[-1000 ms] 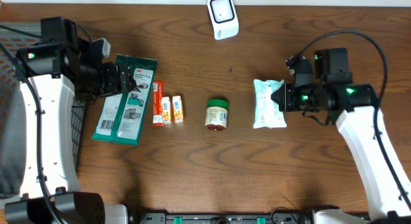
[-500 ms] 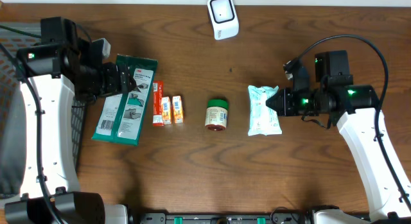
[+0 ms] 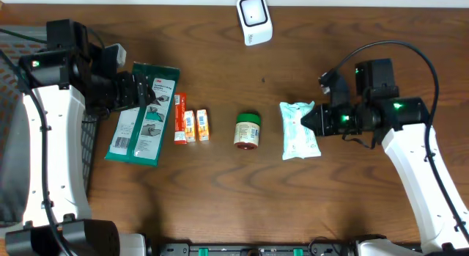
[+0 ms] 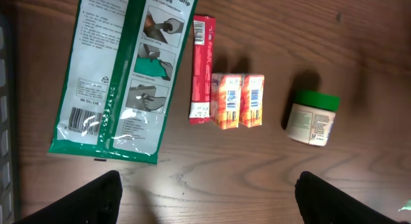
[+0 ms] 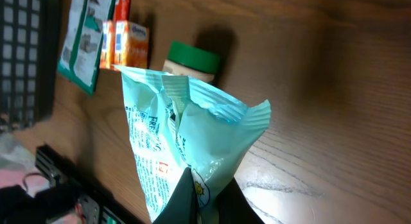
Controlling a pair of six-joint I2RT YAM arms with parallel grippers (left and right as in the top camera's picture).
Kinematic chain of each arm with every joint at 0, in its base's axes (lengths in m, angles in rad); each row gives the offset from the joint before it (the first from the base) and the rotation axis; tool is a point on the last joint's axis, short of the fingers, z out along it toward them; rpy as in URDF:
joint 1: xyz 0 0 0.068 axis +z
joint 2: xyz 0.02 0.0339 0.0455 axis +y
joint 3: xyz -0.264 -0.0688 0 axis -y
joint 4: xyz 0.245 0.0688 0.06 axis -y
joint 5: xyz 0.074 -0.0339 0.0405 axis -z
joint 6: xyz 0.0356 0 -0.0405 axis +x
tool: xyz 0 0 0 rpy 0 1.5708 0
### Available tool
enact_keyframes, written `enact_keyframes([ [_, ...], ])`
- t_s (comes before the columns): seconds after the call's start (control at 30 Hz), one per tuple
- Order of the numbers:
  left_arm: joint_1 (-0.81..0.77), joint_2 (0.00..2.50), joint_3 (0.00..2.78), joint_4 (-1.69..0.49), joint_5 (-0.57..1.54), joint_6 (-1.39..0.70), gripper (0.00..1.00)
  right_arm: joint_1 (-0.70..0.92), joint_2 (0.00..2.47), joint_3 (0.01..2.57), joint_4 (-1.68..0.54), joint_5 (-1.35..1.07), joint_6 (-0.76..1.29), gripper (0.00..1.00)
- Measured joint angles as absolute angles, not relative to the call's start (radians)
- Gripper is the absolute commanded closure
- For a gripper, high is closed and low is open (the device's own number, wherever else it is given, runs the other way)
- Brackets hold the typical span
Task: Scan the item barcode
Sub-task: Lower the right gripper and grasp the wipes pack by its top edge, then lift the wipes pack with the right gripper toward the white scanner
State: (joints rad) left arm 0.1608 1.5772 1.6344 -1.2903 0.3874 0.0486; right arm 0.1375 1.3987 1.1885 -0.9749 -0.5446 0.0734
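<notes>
A light teal pouch (image 3: 297, 131) hangs right of centre over the table, and my right gripper (image 3: 316, 120) is shut on its right edge. In the right wrist view the pouch (image 5: 180, 128) is crumpled and pinched between the dark fingers of the right gripper (image 5: 209, 192). A white scanner (image 3: 253, 19) stands at the back edge, apart from the pouch. My left gripper (image 3: 143, 94) hovers open over the top of a green gloves pack (image 3: 143, 113); nothing lies between its jaws (image 4: 205, 198).
A row lies on the table: a red box (image 3: 180, 117), two orange boxes (image 3: 196, 125) and a green-lidded jar (image 3: 248, 130) just left of the pouch. A dark wire basket (image 3: 7, 43) stands at the far left edge.
My right gripper has carried the teal pouch leftward, closer to the jar. The left arm has not moved.
</notes>
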Motion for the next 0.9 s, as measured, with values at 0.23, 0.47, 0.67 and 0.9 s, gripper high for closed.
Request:
enact_keyframes([
  [0.23,0.161,1.577,1.634,-1.29,0.387,0.048,0.13,0.205,1.399,1.193,-1.018,-0.451,0.064,0.99],
  [0.47,0.161,1.577,1.634,-1.29,0.387,0.048,0.13,0.226,1.402,1.417,-1.217,-0.339,0.06,0.99],
  [0.67,0.161,1.577,1.634,-1.29,0.388,0.048,0.13,0.226,1.412,1.776,-1.439,-0.21,0.045,0.99],
  [0.9,0.161,1.576,1.634,-1.291,0.388,0.048,0.13,0.226,1.453,2.147,-1.53,-0.208,0.03,0.99],
])
